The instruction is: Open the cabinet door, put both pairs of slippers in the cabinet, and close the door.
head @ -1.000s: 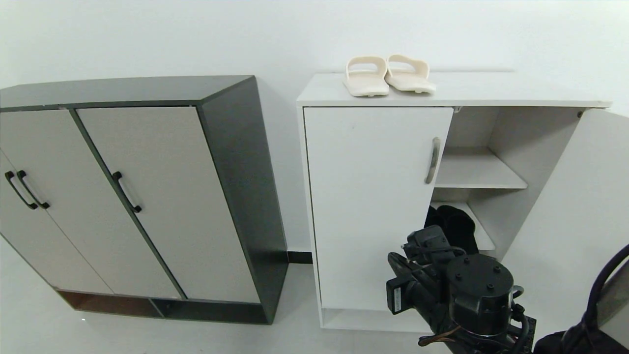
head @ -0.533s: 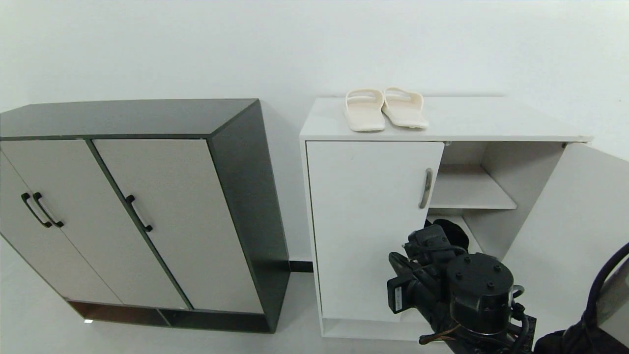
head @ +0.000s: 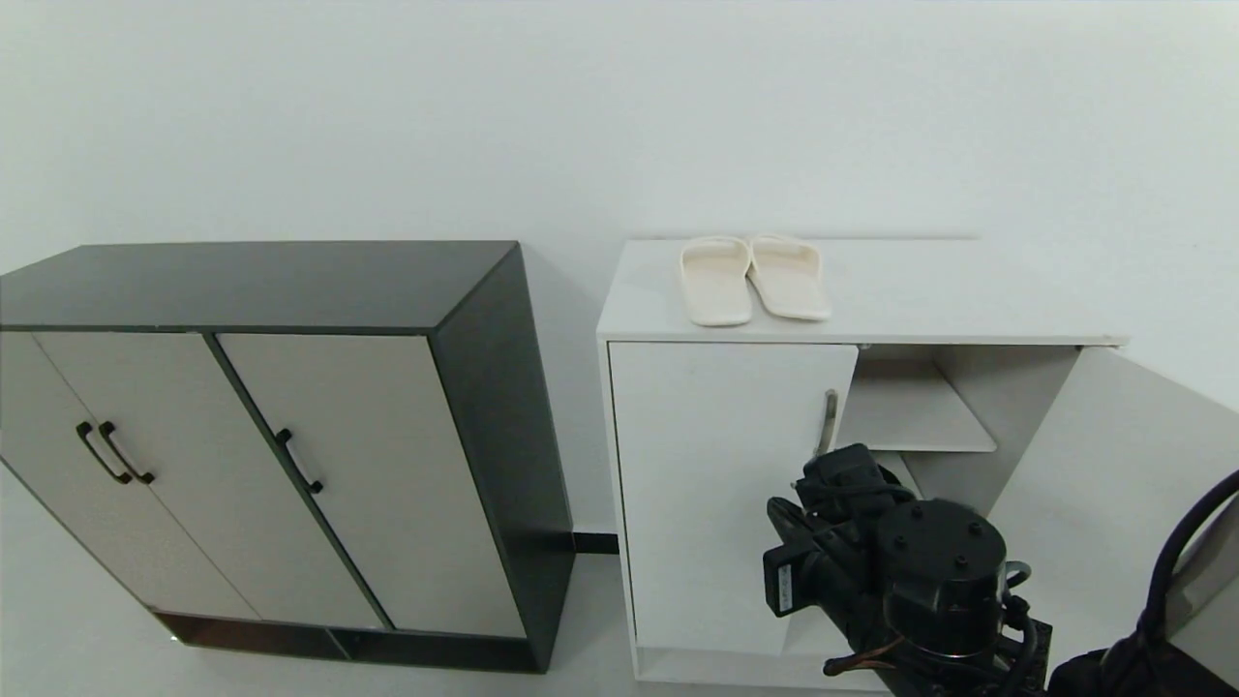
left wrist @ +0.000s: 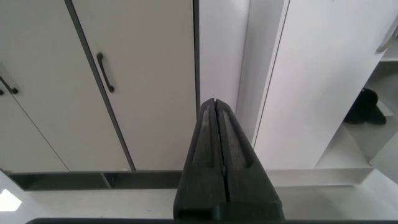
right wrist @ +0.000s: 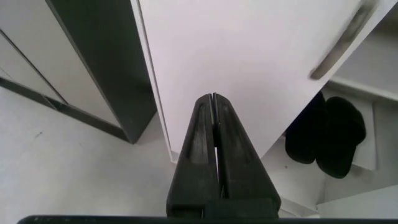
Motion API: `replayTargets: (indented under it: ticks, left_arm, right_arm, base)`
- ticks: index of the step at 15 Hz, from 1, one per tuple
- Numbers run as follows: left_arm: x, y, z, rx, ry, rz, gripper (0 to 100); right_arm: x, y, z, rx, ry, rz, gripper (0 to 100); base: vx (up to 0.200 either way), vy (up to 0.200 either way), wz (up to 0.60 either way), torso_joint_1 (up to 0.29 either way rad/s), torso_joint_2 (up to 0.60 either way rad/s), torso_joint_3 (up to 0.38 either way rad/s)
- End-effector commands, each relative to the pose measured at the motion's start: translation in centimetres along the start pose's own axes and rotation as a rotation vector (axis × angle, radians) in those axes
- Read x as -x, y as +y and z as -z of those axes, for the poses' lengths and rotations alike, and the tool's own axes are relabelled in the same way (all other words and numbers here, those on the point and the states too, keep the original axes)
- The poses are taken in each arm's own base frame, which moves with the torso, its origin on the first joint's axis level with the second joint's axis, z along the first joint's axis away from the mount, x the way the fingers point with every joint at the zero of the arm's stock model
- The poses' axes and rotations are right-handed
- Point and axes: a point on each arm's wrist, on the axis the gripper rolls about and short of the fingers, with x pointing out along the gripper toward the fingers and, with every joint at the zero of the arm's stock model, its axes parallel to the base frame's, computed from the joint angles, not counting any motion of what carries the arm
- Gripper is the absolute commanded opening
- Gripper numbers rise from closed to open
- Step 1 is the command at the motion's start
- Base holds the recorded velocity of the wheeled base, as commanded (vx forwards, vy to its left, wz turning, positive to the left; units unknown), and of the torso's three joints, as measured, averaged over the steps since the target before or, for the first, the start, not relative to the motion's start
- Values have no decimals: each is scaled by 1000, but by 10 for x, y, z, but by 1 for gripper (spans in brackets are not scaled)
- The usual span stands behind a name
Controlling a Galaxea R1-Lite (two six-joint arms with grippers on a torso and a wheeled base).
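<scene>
Slippers in two colours sit apart at a white cabinet standing against a pale wall. The cream slippers lie side by side on the cabinet's top, toward its left end. The black slippers are inside the cabinet, side by side on what looks like the lower shelf, though the angle leaves that uncertain. A bare upper shelf sits above them.

The cabinet's right door stands swung wide open toward the robot's right. Its left door is shut, with a slim metal handle upright near its inner edge.

The right gripper hangs in front of the shut left door, below the handle and near the black slippers without touching them. Its fingers are pressed together with nothing between them. The left gripper points at the narrow gap between the white cabinet and a dark cabinet just beside it. Its fingers are likewise pressed flat against each other, holding nothing.

The dark cabinet has three pale doors, all shut, each with a black handle, and stands on the grey floor to the left of the white one.
</scene>
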Motion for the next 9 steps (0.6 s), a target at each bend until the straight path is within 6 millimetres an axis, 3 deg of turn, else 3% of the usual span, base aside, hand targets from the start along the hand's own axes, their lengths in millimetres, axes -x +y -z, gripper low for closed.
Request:
replayTargets:
  ticks: [1, 9]
  left_arm:
    - [0, 0, 0, 0, 1, 0, 0]
    - [0, 0, 0, 1, 1, 0, 0]
  right_arm:
    - [-1, 0, 1, 2, 3, 2, 0]
    - [-6, -4, 5, 5, 15, 18, 0]
  base:
    - [0, 0, 0, 212, -525, -315]
    - [0, 0, 0, 238, -551, -320]
